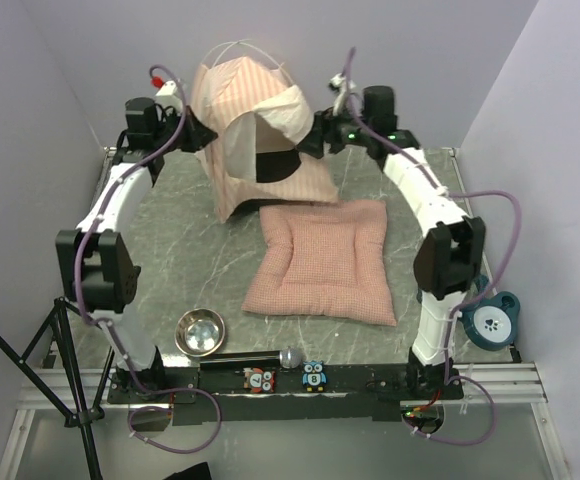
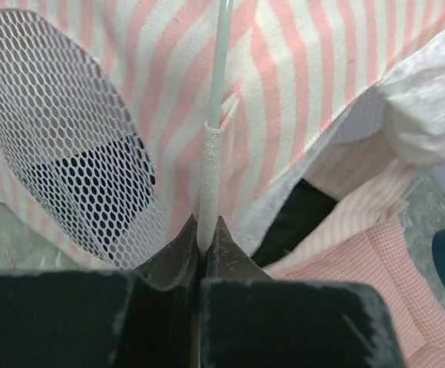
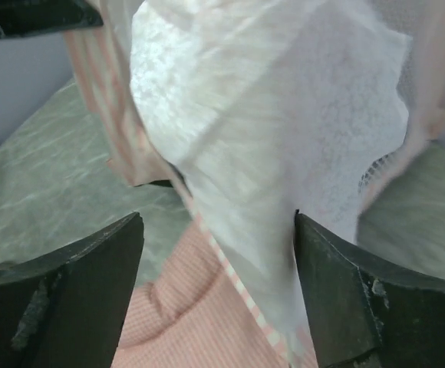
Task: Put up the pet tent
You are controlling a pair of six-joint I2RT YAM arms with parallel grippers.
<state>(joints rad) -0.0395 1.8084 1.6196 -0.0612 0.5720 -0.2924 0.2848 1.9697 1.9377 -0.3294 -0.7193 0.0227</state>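
Nearest the lens in the left wrist view, the left tool (image 2: 205,244) fills the lower centre of the frame. Its fingers are clenched on a thin white pole (image 2: 221,61), at the point where the pole sits inside a white mesh sleeve (image 2: 211,169). The pole rises from there to the top edge. Striped fabric of the pet tent (image 2: 299,84) lies behind it, and an oval mesh window (image 2: 61,138) occupies the upper left.

In the right wrist view, the right tool (image 3: 218,222) is released, with its jaws standing well apart. A white flap (image 3: 268,130) of the tent hangs down between them. The flap appears to brush the finger at lower right, but the contact cannot be confirmed from this angle.

In the top view, the pet tent (image 1: 240,90) stands upright at the upper centre of the frame on the grey desk (image 1: 170,230). The left tool (image 1: 198,135) is at its left side and the right tool (image 1: 310,135) at its right. A pink quilted cushion (image 1: 325,260) lies flat in the centre, just below the tent. A metal bowl (image 1: 200,332) sits at the lower left.
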